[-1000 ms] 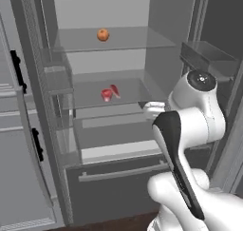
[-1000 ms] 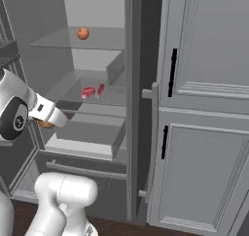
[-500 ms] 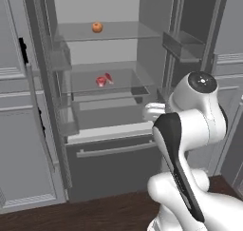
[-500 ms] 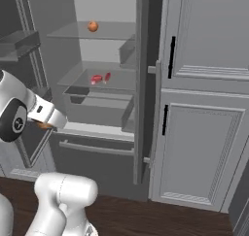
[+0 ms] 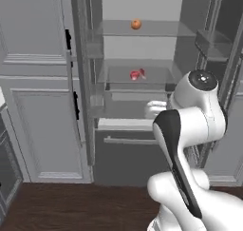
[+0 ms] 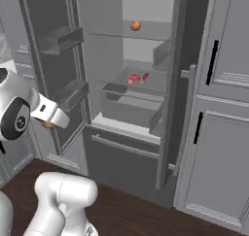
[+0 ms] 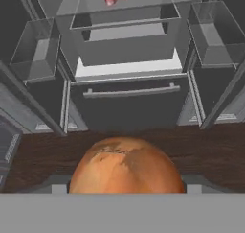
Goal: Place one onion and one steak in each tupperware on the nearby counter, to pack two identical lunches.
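The whole scene has slid rightward across my base cameras since a moment ago, so it is my base that has driven, backing off and turning from the open fridge [image 5: 142, 97]; the food on its shelves has not stirred. At far left in the left base view stand grey panelled cabinet doors [image 5: 40, 106] with black handles, then the fridge interior: a second onion [image 5: 136, 24] on the upper glass shelf and the red steak pieces [image 5: 137, 74] on the shelf below, above a closed drawer [image 7: 127, 52]. My gripper [image 6: 48, 124] hangs at my side with its jaws standing fairly wide around an onion [image 7: 125, 165], which bulks brown and round right before my hand camera. I judge it firm, light, dry-skinned and prone to roll, so holding it across its widest middle suits it. The steak looks soft and slick, best pinched across its thick part. Dark wood floor [image 7: 201, 141] lies below; the counter and tupperwares I cannot see from here
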Controlling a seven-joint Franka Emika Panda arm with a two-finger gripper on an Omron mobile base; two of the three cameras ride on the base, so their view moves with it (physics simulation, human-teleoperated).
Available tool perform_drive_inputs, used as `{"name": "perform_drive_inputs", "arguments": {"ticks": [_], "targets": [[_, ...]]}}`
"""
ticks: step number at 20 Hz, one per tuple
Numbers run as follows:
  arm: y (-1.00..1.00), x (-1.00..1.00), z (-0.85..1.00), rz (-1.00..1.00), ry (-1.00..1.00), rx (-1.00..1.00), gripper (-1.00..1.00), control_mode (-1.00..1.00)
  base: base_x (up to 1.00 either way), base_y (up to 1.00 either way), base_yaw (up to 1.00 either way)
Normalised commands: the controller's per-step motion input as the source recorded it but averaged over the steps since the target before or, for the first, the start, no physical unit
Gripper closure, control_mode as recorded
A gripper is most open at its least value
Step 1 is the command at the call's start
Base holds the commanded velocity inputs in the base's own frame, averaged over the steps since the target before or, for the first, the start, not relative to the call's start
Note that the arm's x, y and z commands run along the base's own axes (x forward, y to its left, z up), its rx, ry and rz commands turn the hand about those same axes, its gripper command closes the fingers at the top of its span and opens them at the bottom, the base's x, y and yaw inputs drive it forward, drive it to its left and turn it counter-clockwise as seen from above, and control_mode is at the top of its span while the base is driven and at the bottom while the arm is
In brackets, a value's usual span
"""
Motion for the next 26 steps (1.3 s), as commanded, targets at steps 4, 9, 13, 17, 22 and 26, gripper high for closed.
{"name": "perform_drive_inputs", "arguments": {"ticks": [4,9,13,17,22,26], "targets": [[0.00,0.00,0.00,0.00,0.00,0.00,1.00,1.00,-0.01,0.02,0.96],[0.00,0.00,0.00,0.00,0.00,0.00,1.00,1.00,0.00,0.01,0.99],[0.00,0.00,0.00,0.00,0.00,0.00,1.00,1.00,0.47,0.00,0.80],[0.00,0.00,0.00,0.00,0.00,0.00,1.00,1.00,1.00,0.09,0.45],[0.00,0.00,0.00,0.00,0.00,0.00,1.00,1.00,1.00,0.01,0.22],[0.00,0.00,0.00,0.00,0.00,0.00,1.00,1.00,1.00,-0.36,0.06]]}}
